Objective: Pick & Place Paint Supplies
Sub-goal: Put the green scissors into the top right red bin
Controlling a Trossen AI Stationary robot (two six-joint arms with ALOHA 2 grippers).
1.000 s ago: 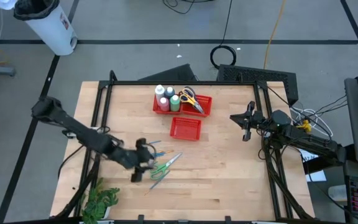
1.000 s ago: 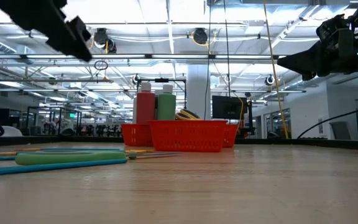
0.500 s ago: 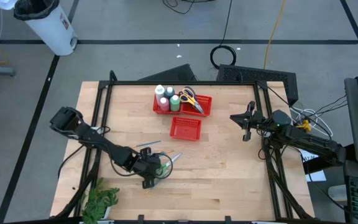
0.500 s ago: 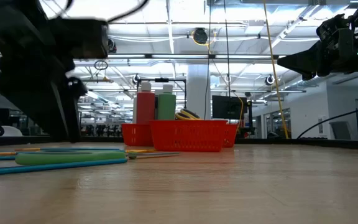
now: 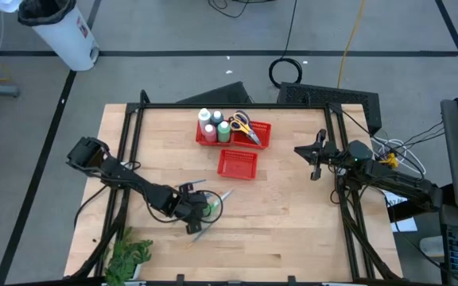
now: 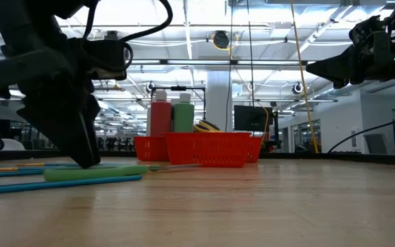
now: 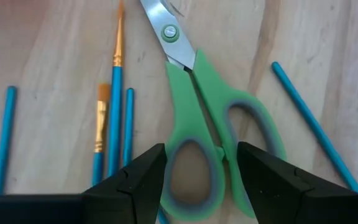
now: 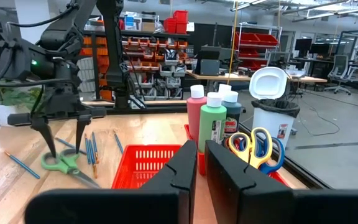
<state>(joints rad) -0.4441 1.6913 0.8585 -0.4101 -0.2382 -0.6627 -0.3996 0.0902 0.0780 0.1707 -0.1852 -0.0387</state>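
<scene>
Step in hand: picking the green scissors [image 7: 210,143] off the table [image 5: 293,230].

Landmark = empty basket [image 5: 238,164], the nearer red one.

- Left gripper [image 7: 201,171] is down at table level, on the plant [image 5: 130,258] side of the empty basket, fingers apart and straddling one handle loop of the scissors. No squeeze yet, nothing held. In the low view the fingertips look at or just above the wood; I can't tell if they touch it.
- Scissors lie flat on the left-arm side of the empty basket, handles toward the gripper, blades pointing away from it.
- Blue brushes [image 7: 114,118] lie loose just beside the scissors; another blue brush [image 7: 316,127] lies on their other side. None between the fingers.
- Right gripper [image 8: 201,165] is parked high off the table, on the far side of the empty basket from the left arm, fingers closed on nothing.
- Full basket [image 5: 262,135], directly behind the empty one, holds the bottles [image 5: 213,125] and yellow scissors [image 5: 241,123].

Judgement: early-mid task. Some supplies are already binned; scissors plus brushes are left on the table.

Next move calls for: close on the handle loop, check the grip is firm enough that the blades don't swing, lift straight up clear of the brushes, carry over to a basket. Risk: a thin loop can pivot in the fingers, and a neighbouring brush could be dragged along.
</scene>
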